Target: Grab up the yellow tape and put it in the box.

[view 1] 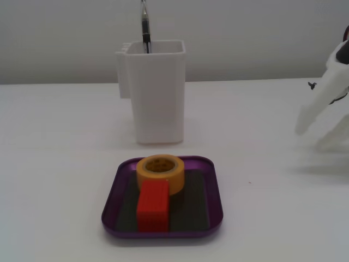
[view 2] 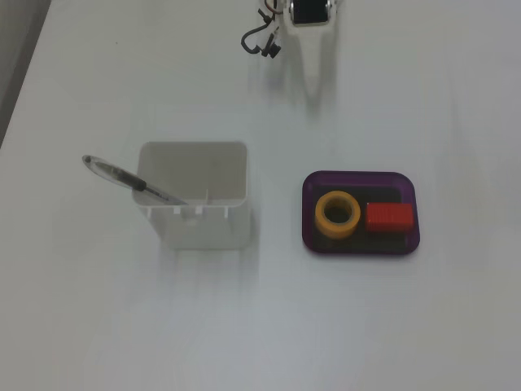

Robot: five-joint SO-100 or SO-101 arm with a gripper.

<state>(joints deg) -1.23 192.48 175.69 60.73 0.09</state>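
The yellow tape (view 1: 160,172) lies flat inside the purple box (view 1: 110,202), at its far end in one fixed view. In the other fixed view the tape (view 2: 338,215) is in the left half of the box (view 2: 358,177). A red block (view 1: 152,206) sits in the box right next to the tape and also shows from above (view 2: 388,217). My white gripper (view 1: 312,139) is far off at the right edge, low over the table. Its two fingers are nearly closed and hold nothing. From above, the gripper (view 2: 313,85) is at the top edge, blurred against the white table.
A tall white pen holder (view 1: 155,93) with a black pen (view 1: 145,27) stands just behind the box. From above, the pen holder (view 2: 194,195) is left of the box. A black cable loop (view 2: 262,41) shows next to the gripper.
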